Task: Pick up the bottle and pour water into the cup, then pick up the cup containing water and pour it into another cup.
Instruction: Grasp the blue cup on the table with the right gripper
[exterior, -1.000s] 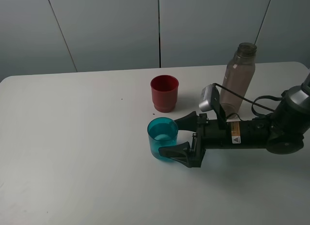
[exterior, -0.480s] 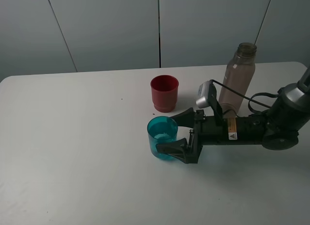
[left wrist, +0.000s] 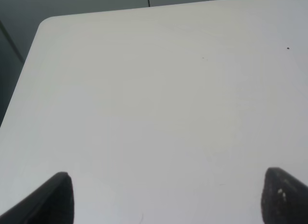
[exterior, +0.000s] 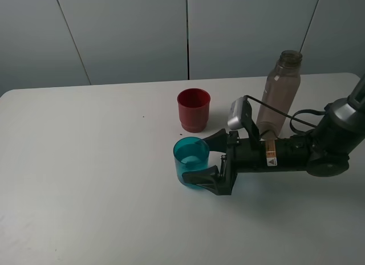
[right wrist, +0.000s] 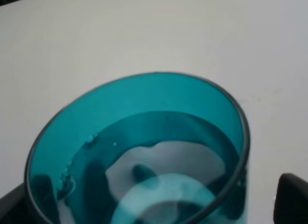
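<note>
The teal cup (exterior: 190,160) stands on the table with water in it. It fills the right wrist view (right wrist: 139,137). My right gripper (exterior: 205,159) is open, lying low, with one finger on each side of the cup; its fingertips (right wrist: 292,197) show at the edges of the wrist view. The red cup (exterior: 193,109) stands upright just behind the teal cup. The smoky-grey bottle (exterior: 279,93) stands capless behind my right arm. My left gripper (left wrist: 171,202) is open and empty over bare table, and it is out of the exterior view.
The white table (exterior: 85,162) has its far edge against a grey panelled wall. A table corner (left wrist: 45,24) shows in the left wrist view. A black cable (exterior: 305,117) loops from the right arm beside the bottle.
My right gripper has slid left, so its open fingers reach further along both sides of the teal cup. The cups and the bottle have not moved.
</note>
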Controlling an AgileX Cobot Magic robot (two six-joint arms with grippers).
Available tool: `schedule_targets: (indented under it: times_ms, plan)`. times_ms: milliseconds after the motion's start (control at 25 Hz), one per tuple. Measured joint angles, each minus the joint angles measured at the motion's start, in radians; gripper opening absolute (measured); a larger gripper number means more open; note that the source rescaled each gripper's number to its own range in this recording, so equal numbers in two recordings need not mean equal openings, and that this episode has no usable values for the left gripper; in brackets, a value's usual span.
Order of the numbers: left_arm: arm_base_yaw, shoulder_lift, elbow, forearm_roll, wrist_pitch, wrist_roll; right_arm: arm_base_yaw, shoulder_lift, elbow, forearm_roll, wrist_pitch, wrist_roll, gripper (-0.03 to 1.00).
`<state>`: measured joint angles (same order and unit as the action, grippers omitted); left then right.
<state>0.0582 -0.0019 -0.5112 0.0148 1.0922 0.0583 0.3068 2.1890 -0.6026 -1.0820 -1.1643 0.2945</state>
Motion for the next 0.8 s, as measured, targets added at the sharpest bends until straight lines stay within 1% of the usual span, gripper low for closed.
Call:
schedule_targets:
  times_ms: [800]
  plan:
    - [0.000,0.000,0.000,0.000,0.000,-0.002,0.030,0.000,-0.008,0.000,0.022,0.015,1.00]
